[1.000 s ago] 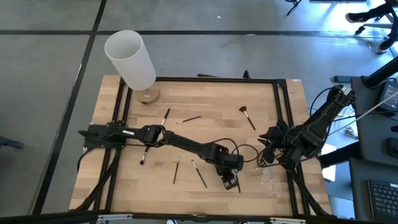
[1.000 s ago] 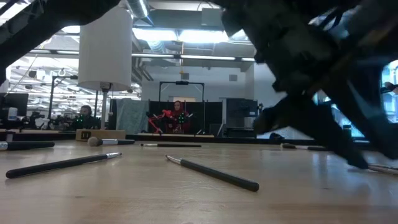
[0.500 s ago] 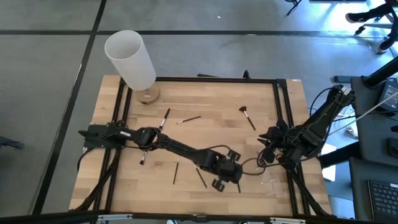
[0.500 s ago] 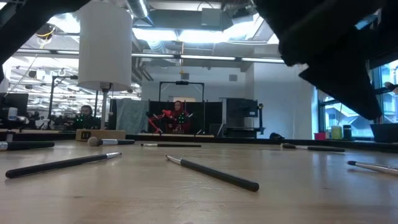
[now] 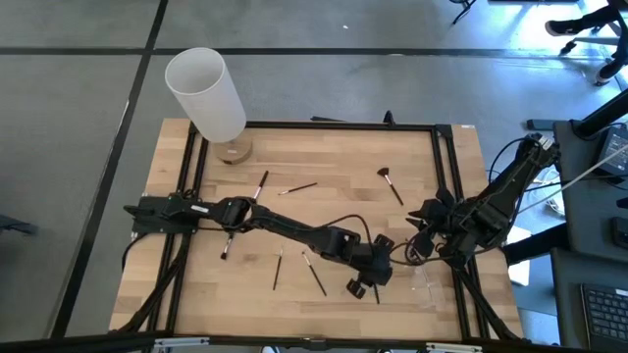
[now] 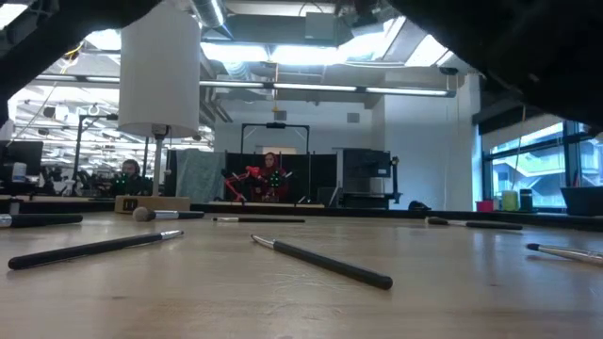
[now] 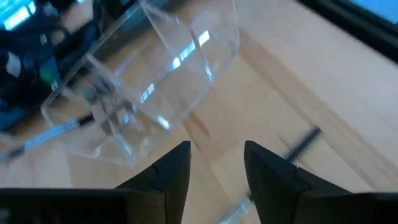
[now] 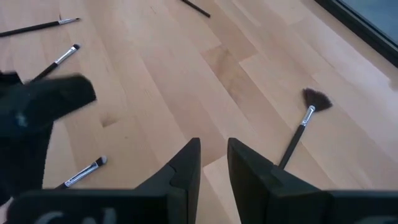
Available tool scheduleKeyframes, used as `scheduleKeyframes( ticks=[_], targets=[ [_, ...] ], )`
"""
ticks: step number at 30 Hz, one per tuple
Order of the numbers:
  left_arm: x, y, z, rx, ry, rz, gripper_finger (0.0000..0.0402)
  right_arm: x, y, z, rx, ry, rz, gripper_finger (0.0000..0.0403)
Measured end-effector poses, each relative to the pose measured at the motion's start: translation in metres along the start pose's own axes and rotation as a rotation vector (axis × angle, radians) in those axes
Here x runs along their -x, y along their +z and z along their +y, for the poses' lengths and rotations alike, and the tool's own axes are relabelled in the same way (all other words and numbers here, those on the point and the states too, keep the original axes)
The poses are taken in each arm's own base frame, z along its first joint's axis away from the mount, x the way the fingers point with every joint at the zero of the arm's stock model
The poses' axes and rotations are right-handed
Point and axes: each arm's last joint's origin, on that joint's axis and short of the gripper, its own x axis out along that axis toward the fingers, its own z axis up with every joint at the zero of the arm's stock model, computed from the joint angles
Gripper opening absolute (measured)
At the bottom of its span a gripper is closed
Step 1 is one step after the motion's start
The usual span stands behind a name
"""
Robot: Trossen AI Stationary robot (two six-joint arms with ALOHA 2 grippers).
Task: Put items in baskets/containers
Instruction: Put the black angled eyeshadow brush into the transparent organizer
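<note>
Several thin makeup brushes lie flat on the wooden table: a fan-headed one [image 5: 390, 183] at the far right, two [image 5: 260, 183] [image 5: 297, 187] at the far middle, others [image 5: 278, 267] [image 5: 314, 273] near the front. The clear container [image 5: 424, 284] stands at the near right; in the left wrist view it [image 7: 143, 81] is just ahead of my left gripper [image 7: 217, 168]. That gripper [image 5: 383, 273] hovers open above the table, left of the container, with nothing between its fingers. My right gripper [image 8: 214, 162] waits at the right edge [image 5: 420, 230], fingers slightly apart over bare wood.
A tall white cylinder [image 5: 206, 93] on a round wooden base stands at the far left corner. A black frame [image 5: 324, 126] runs round the table. A dark brush end [image 7: 301, 143] lies near the left gripper. Beyond the table, a person [image 6: 271, 174] shows far off.
My left gripper has risen from the table near the container and rolled about its own axis, shifting slightly toward the table's right edge. In the low view its dark bulk has lifted out of the right half of the picture. The brushes have kept their places.
</note>
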Motion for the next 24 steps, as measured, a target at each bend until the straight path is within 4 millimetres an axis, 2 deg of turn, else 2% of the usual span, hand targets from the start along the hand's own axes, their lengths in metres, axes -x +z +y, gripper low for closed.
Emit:
scheduleKeyframes(
  ticks=[5,11,13,17,24],
  targets=[
    [-0.004,-0.003,0.007,-0.072,0.008,-0.032,0.0148,0.000,0.000,0.000,0.002,-0.001,-0.002,0.0080],
    [-0.001,0.003,0.026,-0.030,-0.013,-0.176,0.0149,0.000,0.000,0.000,0.002,-0.005,-0.016,0.0080],
    [-0.003,-0.001,0.025,-0.030,-0.052,-0.187,0.0151,0.000,0.001,0.000,0.006,-0.005,-0.016,0.0080],
    [-0.008,-0.012,0.016,-0.026,-0.099,-0.103,0.0156,0.000,0.000,0.000,0.011,-0.005,-0.014,0.0080],
    [-0.009,-0.015,0.011,-0.058,-0.122,-0.058,0.0152,0.000,0.001,0.001,0.006,0.004,-0.012,0.0080]
  ],
)
